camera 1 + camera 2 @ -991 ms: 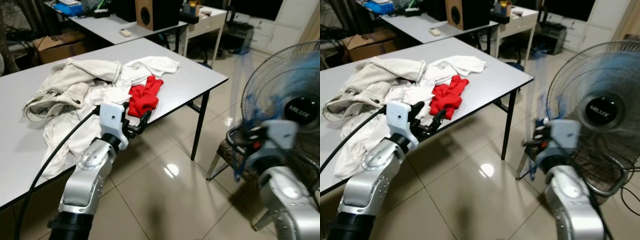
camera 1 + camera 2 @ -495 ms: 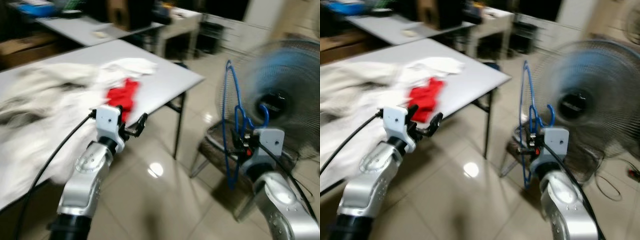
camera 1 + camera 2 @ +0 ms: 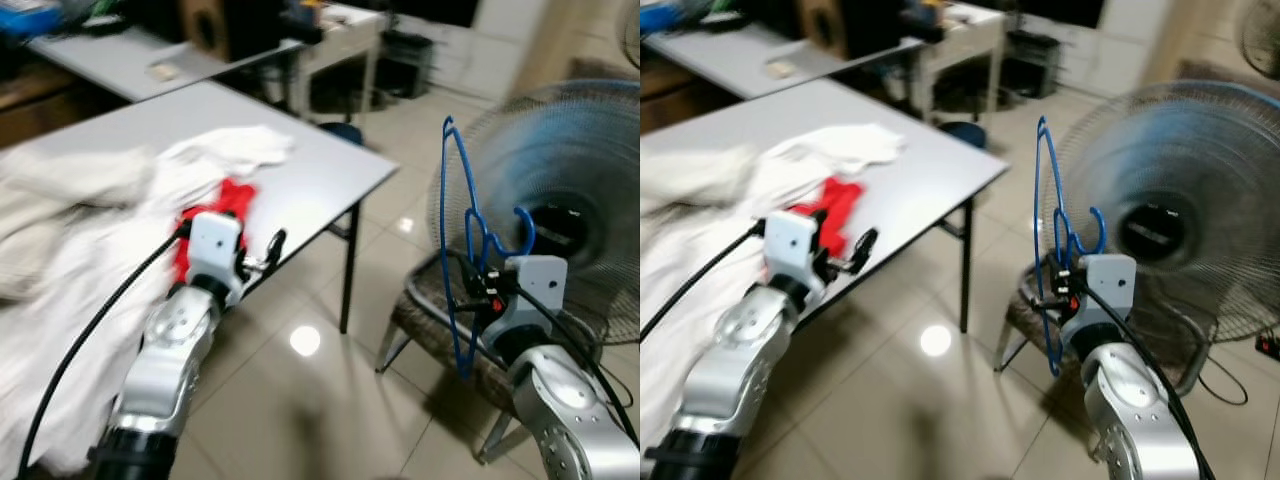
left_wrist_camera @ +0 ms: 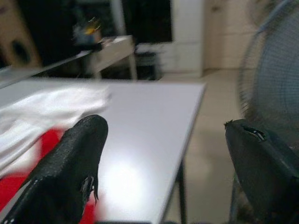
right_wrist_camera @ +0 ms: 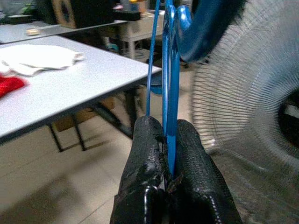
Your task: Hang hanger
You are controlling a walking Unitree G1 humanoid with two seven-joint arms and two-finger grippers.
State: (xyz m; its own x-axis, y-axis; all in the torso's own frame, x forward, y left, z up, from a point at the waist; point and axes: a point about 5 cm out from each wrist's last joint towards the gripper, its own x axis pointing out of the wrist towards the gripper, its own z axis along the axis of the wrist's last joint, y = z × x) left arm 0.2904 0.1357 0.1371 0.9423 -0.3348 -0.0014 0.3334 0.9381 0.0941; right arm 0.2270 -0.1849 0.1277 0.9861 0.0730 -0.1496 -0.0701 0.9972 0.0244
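The right pincer (image 5: 168,154) is pressed together on a thin blue wire hanger (image 3: 462,250), its two textured black fingers (image 5: 145,154) pinching the wire low down so that the hanger stands upright above the wrist, with its hook (image 3: 520,228) curling just above the white wrist housing. The right wrist view shows the pinch itself at close range, the glossy blue wire running straight up out of the seam between the fingers; the head views show instead the hanger's whole narrow outline, held in the air in front of a round, wire-caged standing fan (image 3: 570,200), whose blue blades are blurred. Below the hanger and fan is a chair (image 3: 425,320) with thin metal legs, on a shiny tiled floor. The left pincer (image 3: 268,252) is held out at the edge of the grey surface (image 3: 320,165); its fingers (image 4: 70,172) stand well spread with nothing between them, as the left wrist view shows. On the surface lie a crumpled red cloth (image 3: 835,205) and a soft heap of white and cream clothes (image 3: 90,200), blurred in the head views.
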